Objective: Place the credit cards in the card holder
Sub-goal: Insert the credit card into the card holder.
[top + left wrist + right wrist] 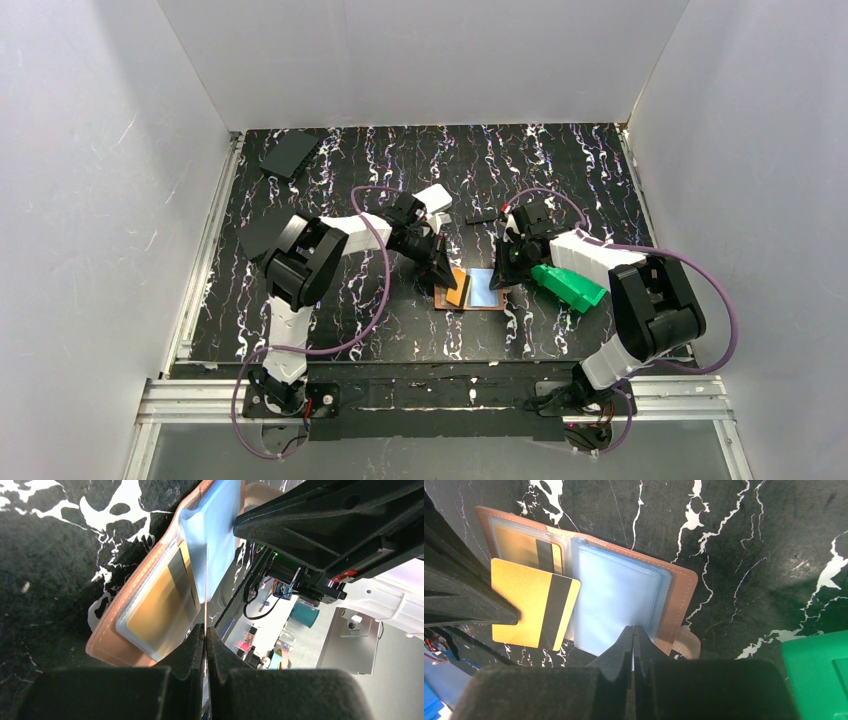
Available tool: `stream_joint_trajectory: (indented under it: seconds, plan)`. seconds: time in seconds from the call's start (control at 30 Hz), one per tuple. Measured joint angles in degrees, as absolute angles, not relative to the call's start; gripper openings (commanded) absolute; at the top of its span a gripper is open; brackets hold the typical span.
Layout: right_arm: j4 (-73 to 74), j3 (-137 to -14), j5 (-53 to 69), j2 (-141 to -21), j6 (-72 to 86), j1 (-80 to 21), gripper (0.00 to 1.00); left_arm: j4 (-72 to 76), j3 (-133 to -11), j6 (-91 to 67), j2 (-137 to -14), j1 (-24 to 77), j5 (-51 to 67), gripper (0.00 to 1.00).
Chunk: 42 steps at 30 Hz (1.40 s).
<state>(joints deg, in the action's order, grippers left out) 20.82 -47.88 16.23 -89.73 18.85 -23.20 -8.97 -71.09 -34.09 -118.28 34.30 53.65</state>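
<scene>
With the card holder (684, 580) open flat on the table (560, 170) between the arms, your left fingers (194, 647) are pinched shut on the gold card (531, 605) to angle it toward a sleeve, while your right fingers (621, 647), closed at the blue sleeves' (616, 590) edge, probably steady it.

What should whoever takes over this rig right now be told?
Left gripper: shut on a yellow card, at the left half of the open card holder, not yet in.
Right gripper: shut, tips at the edge of the light-blue sleeves; grip unclear.
Done: another card sits in a left sleeve.
Left: slide in the held card.
</scene>
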Motion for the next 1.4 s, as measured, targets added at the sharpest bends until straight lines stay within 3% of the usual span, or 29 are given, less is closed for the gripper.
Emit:
stream_joint_trajectory:
  seconds: [1.0, 1.4]
  plan:
    - [20.8, -47.8, 16.8, -89.7, 18.2, -22.8, 0.06, -1.1, -72.1, -39.8, -120.7, 34.3, 54.8, 0.0]
    - [20.8, -47.8, 16.8, -89.7, 17.8, -22.8, 0.05, -5.3, -69.1, -37.8, -120.2, 34.3, 54.6, 0.0]
